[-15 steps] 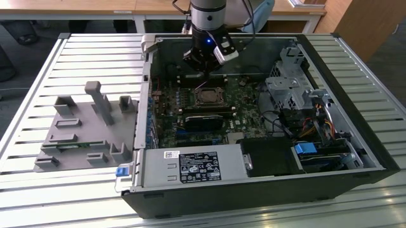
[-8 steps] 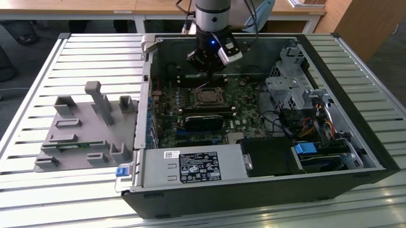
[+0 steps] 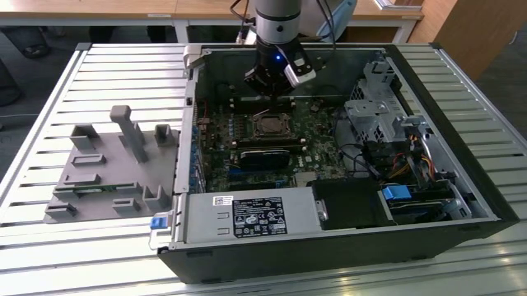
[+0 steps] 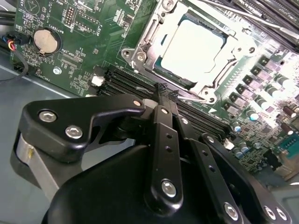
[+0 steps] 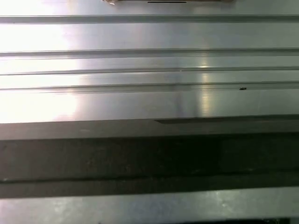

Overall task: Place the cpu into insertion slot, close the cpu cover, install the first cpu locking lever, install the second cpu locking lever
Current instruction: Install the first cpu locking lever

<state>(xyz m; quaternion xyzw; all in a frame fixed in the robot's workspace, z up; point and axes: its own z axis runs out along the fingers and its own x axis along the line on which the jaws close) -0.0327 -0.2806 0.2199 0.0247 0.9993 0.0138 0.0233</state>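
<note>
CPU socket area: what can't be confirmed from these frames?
- Whether the locking levers are latched: in the second wrist view the gripper hides the near edge of the cpu cover, which lies around the cpu.
- Socket detail in the exterior view: the insertion slot is too small to read.
- The first wrist view shows metal slats, not the socket.

High exterior view over the open computer case (image 3: 329, 154); second wrist view close above the insertion slot (image 4: 191, 51).
</note>
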